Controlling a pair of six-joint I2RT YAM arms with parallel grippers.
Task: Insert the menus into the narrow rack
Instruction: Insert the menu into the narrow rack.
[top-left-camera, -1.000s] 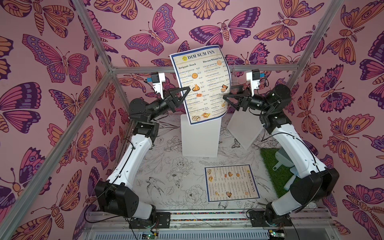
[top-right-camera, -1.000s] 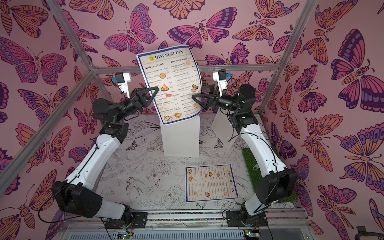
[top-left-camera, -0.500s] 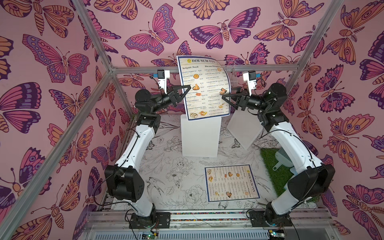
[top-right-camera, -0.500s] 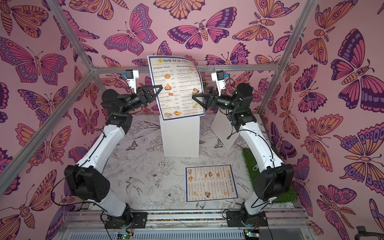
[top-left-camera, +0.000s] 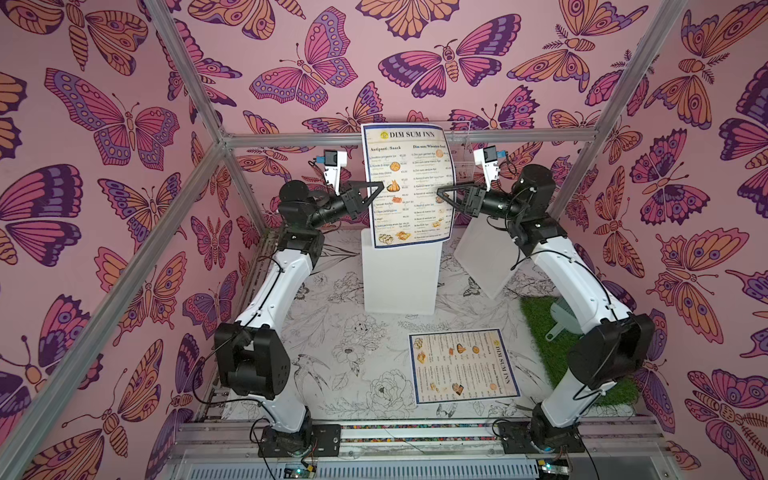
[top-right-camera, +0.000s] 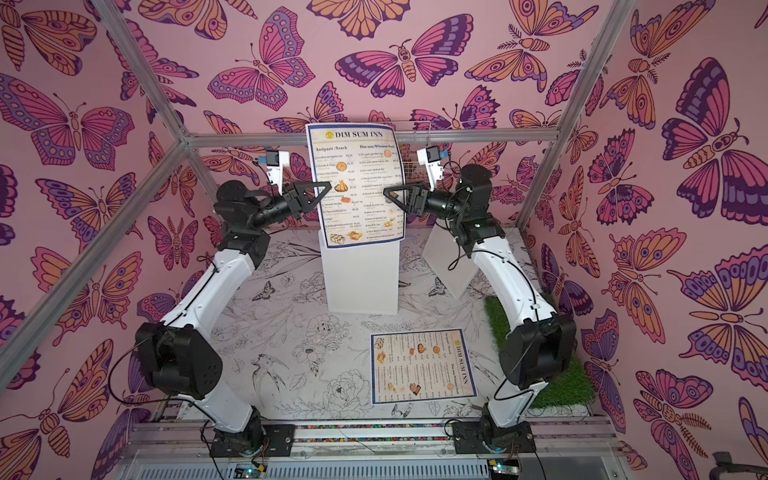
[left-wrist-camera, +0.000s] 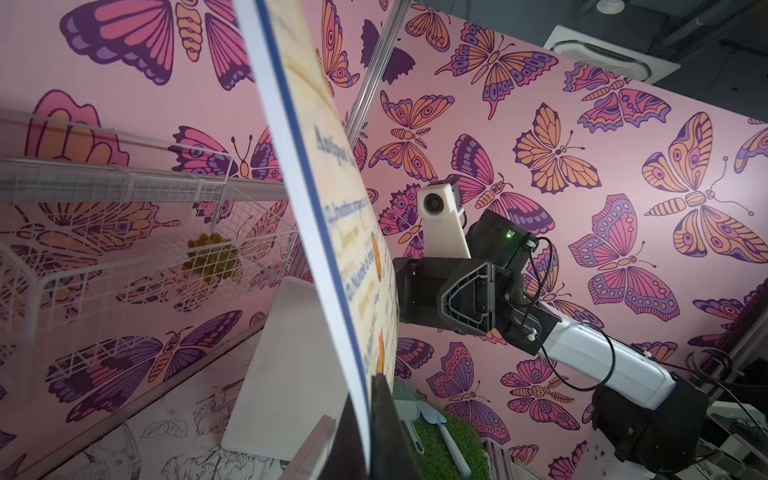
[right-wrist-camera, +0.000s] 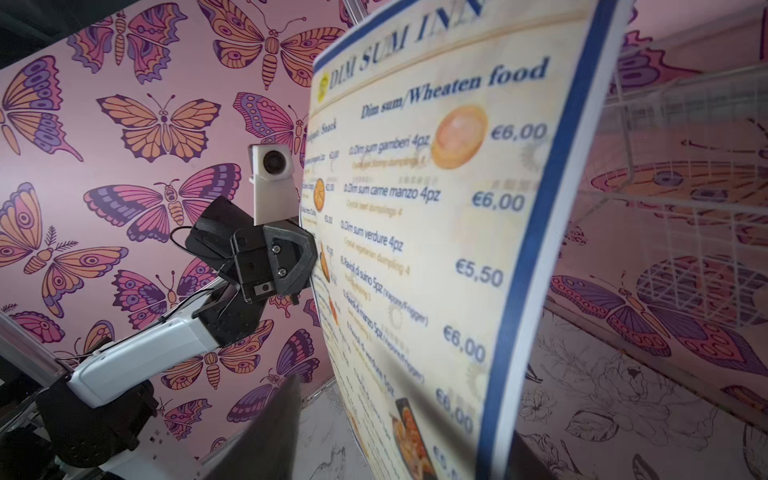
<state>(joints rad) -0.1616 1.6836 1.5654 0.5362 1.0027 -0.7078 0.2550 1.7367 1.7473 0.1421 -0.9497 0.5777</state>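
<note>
One menu (top-left-camera: 409, 187) (top-right-camera: 357, 183) hangs upright in the air above the white block, its heading on top. My left gripper (top-left-camera: 376, 189) (top-right-camera: 326, 187) (left-wrist-camera: 371, 399) is shut on that menu's left edge. My right gripper (top-left-camera: 444, 197) (top-right-camera: 388, 194) (right-wrist-camera: 407, 436) is open, its jaws standing on either side of the right edge with a gap showing beside one finger (right-wrist-camera: 274, 432). Another menu (top-left-camera: 463, 365) (top-right-camera: 422, 365) lies flat on the table in front. The white wire rack (left-wrist-camera: 124, 249) (right-wrist-camera: 685, 208) is on the back wall, just behind the raised menu.
A white block (top-left-camera: 401, 282) stands under the held menu. A white board (top-left-camera: 486, 257) leans at the right. A green turf mat (top-left-camera: 540, 328) with small garden tools lies at the right. A yellow-green clump (left-wrist-camera: 212, 257) sits in the wire rack.
The held menu has turned from tilted to upright and shifted a little right. The left arm has lowered its gripper. The right jaws have narrowed around the menu's right edge.
</note>
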